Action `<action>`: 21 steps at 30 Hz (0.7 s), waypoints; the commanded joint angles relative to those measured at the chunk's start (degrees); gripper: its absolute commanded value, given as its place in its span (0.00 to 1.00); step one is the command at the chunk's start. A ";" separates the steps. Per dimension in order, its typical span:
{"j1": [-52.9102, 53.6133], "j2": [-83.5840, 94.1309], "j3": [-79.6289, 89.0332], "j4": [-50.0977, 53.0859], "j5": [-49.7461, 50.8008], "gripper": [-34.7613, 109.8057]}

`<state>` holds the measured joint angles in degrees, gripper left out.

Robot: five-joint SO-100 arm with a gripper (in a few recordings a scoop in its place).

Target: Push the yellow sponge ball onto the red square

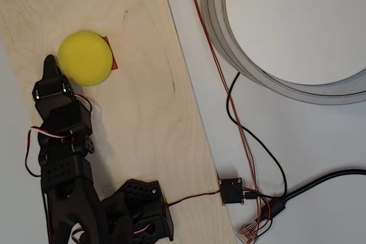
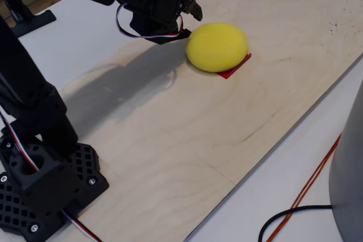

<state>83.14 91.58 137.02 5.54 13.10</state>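
Red shows as just a sliver: the red square sits mostly hidden under the yellow sponge ball, with only its right edge peeking out in the overhead view, upper left of frame. In the fixed view we see 1 corner and a thin strip of it at the ball's lower right. We count 1 ball, 1 square, 1 black arm.

Ball is plain matte bright yellow foam, unmarked, looks a bit squashed in the fixed view, upper centre of frame, resting on the plywood board. Gripper sits just left of the ball in the overhead view, tip right at the ball's edge; contact we cannot confirm. In the fixed view the gripper is above-left of the ball. Fingers are part open. Arm base is cut off at the bottom left in both views.
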 commanded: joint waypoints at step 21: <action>3.69 3.60 1.67 -0.35 -1.41 0.30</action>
<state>85.61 92.64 137.99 5.54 11.69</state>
